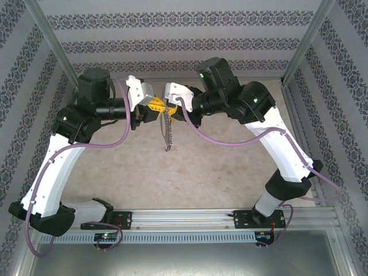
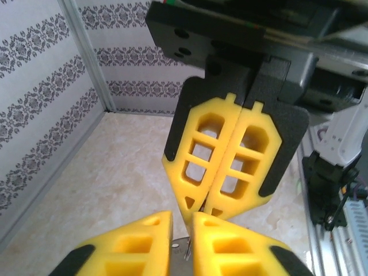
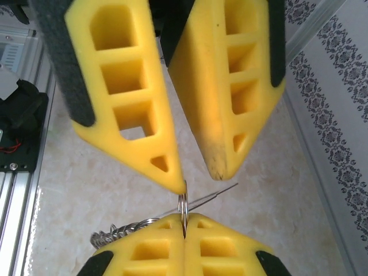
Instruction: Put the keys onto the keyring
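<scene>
The keys [image 1: 167, 135] hang as a jagged silver string below the two grippers, above the back middle of the table. The right wrist view shows them as coiled loops [image 3: 112, 234]. My right gripper [image 3: 184, 217] [image 1: 170, 106] is shut on the keyring [image 3: 183, 202], seen edge-on as a small ring. A thin wire [image 3: 215, 197] runs behind it. My left gripper [image 3: 201, 181] [image 1: 154, 107] faces it tip to tip. Its fingers [image 2: 132, 244] stand slightly apart, and one tip touches the ring. A grey metal piece [image 2: 179, 257] shows in their gap.
The beige marbled tabletop [image 1: 190, 172] lies well below both grippers. Patterned walls close the left, back and right sides. An aluminium rail [image 1: 201, 218] carrying the arm bases runs along the near edge. Purple cables loop from both arms.
</scene>
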